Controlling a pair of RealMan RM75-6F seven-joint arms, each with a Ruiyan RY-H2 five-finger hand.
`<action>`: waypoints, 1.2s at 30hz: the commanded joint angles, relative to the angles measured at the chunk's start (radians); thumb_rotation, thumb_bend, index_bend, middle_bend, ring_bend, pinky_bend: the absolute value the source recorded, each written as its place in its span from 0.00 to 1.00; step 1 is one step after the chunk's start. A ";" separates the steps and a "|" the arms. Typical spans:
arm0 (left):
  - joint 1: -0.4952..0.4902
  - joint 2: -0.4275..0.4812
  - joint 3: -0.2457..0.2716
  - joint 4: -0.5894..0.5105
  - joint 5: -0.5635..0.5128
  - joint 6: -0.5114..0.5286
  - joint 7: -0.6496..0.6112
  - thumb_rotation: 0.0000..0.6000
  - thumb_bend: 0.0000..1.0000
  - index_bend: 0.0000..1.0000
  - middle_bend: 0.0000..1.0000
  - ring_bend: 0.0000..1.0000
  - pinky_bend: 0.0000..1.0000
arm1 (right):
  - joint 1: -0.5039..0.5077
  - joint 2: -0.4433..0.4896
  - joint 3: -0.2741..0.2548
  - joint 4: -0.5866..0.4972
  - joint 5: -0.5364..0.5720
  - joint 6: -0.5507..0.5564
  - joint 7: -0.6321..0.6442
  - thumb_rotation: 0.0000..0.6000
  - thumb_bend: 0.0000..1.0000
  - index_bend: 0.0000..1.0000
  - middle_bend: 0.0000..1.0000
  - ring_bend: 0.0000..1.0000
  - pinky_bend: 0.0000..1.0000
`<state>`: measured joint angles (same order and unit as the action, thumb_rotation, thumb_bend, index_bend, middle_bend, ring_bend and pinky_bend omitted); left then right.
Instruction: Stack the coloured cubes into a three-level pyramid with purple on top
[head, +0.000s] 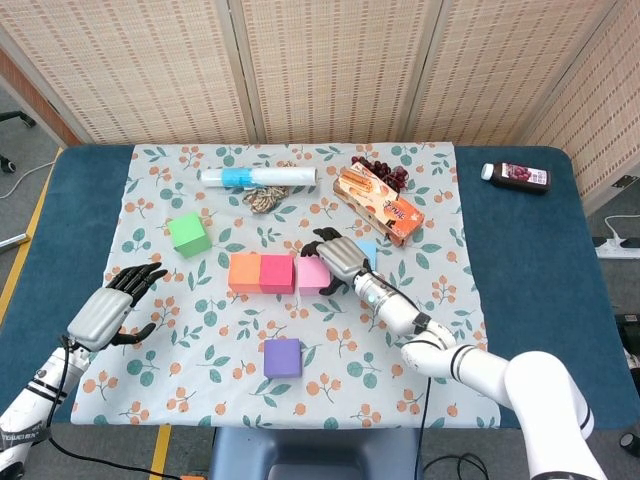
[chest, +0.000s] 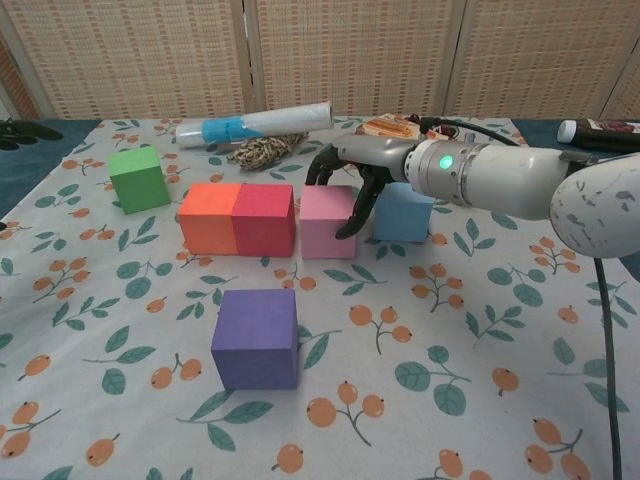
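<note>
A: Purple cube sits nearest, alone. It looks light and stiff, probably foam, so take it by opposite flat faces.

B: And the row behind?

A: Orange cube, red cube, pink cube. The right hand curls over the pink cube's far side, touching it. The left hand is spread, holding nothing.

B: Obstacles?

A: Blue cube crowds that hand; green cube and snack box lie beyond

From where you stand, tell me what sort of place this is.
Probably an indoor robot test or demo area, not a home. A blue table spread with a floral cloth stands before woven folding screens, and coloured foam cubes such as the purple cube lie among assorted props.
</note>
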<state>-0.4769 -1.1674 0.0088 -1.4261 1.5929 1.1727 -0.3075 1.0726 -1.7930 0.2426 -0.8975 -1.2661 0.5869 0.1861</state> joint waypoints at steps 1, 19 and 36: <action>0.000 0.000 0.000 0.001 -0.001 -0.001 0.000 1.00 0.34 0.00 0.00 0.00 0.10 | 0.007 -0.008 -0.001 0.013 -0.011 0.002 0.012 1.00 0.08 0.39 0.28 0.00 0.00; 0.001 -0.004 0.004 0.014 -0.001 -0.001 -0.013 1.00 0.35 0.00 0.00 0.00 0.10 | 0.027 -0.040 0.009 0.061 -0.018 -0.010 0.061 1.00 0.08 0.38 0.28 0.00 0.00; 0.003 -0.009 0.007 0.028 0.001 0.001 -0.026 1.00 0.35 0.00 0.00 0.00 0.10 | 0.039 -0.057 0.023 0.082 0.005 -0.030 0.064 1.00 0.08 0.36 0.28 0.00 0.00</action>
<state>-0.4742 -1.1763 0.0162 -1.3987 1.5939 1.1734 -0.3334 1.1117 -1.8505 0.2650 -0.8142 -1.2620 0.5578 0.2488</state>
